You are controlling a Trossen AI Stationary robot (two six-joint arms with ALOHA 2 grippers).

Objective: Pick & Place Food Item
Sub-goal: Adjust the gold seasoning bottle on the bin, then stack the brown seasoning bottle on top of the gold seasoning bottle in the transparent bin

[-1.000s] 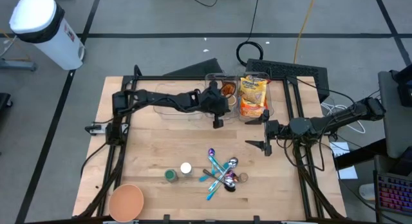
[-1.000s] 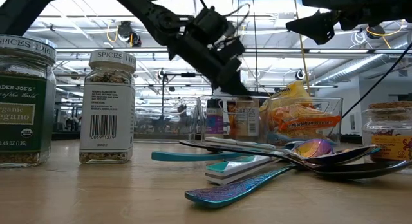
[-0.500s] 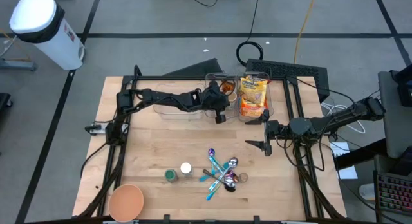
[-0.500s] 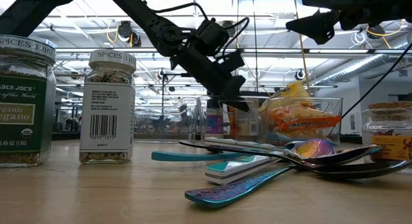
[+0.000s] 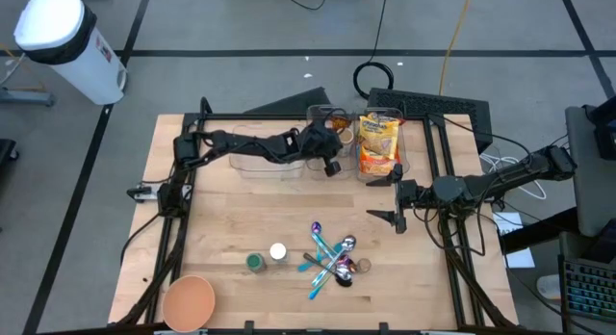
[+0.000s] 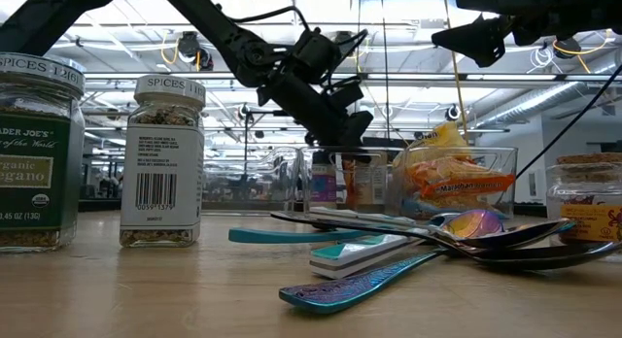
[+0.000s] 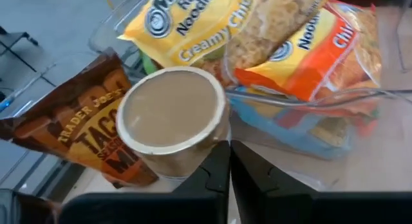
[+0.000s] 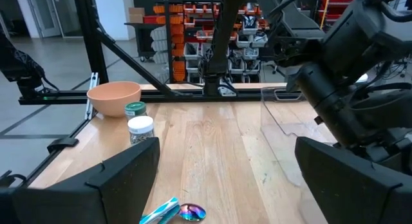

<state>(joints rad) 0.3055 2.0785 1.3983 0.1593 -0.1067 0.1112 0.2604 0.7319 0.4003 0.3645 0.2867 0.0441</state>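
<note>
Left gripper (image 5: 332,167) closed tight, held over cup (image 7: 172,118) in bin, upper middle. Reach step; fingers must be opened. Right gripper (image 5: 385,195) held wide.

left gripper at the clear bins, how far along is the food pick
Nothing looks placed yet. The left gripper is at the clear bin holding the taco seasoning packet and a tan-lidded cup, its fingers shut in front of the cup and gripping nothing. The noodle packs lie in the next bin. The right gripper waits open over the table. Grasping, lifting and placing are left.
</note>
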